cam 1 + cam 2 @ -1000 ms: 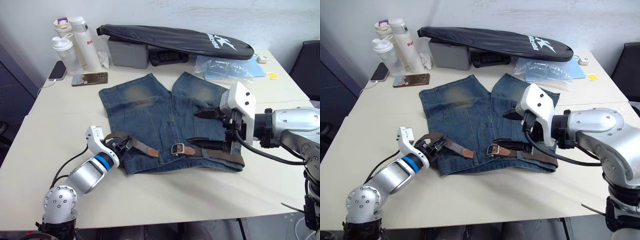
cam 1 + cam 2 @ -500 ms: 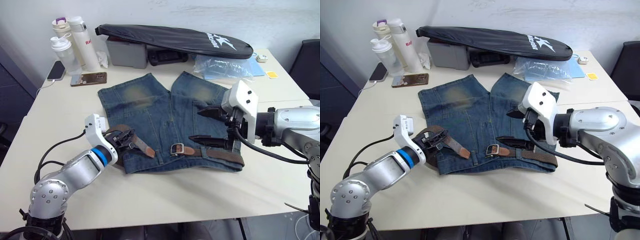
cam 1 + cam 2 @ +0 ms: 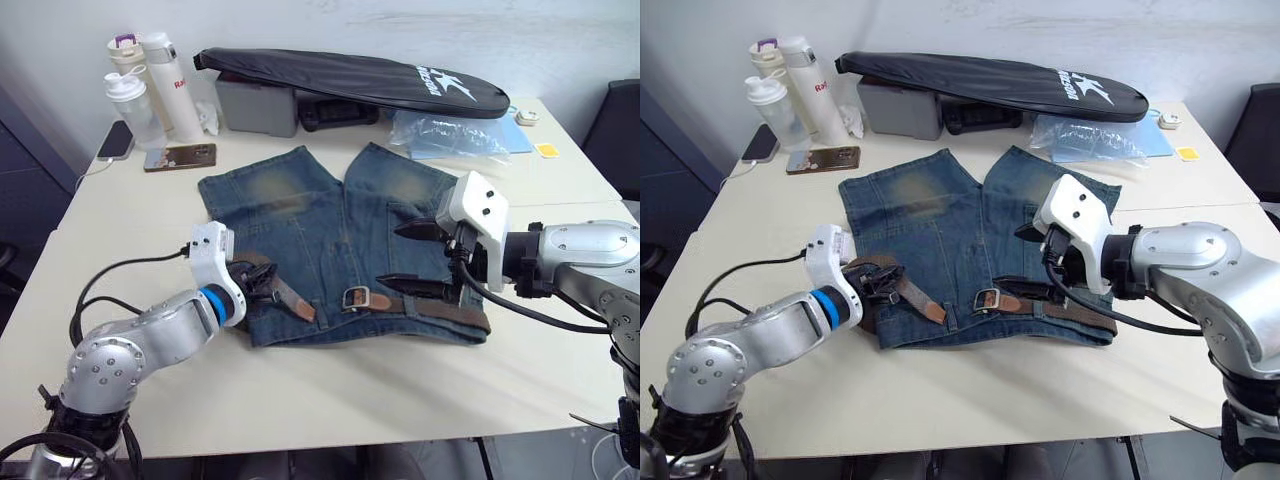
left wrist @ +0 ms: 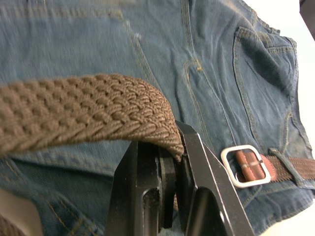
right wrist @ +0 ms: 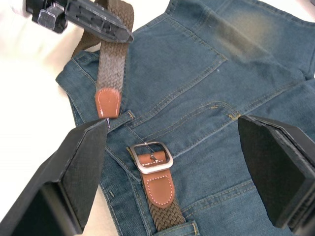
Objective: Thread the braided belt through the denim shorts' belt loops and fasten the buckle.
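The denim shorts [image 3: 320, 225] lie flat mid-table, waistband toward the near edge. The braided belt [image 3: 440, 312] runs along the right half of the waistband, passing under a belt loop [image 5: 182, 229]. The silver buckle [image 3: 356, 297] lies near the fly. The belt's free end curves off the shorts' left side, and its tan leather tip [image 5: 108, 102] rests on the denim left of the buckle. My left gripper [image 3: 262, 283] is shut on this braided strap [image 4: 88, 108], a little behind the tip. My right gripper [image 3: 408, 258] hovers open over the right hip, above the buckle [image 5: 152, 157].
A long black zipped bag [image 3: 350, 75] lies on a grey box [image 3: 255, 105] at the back. Bottles [image 3: 150, 85] and two phones [image 3: 180, 157] stand back left. A plastic bag [image 3: 445, 132] lies back right. A dark chair [image 3: 615, 130] stands beyond the table's right edge.
My left wrist has lifted and swung in over the shorts' left edge, with the belt's tip staying about as far from the buckle. The right gripper has stayed open in about the same place.
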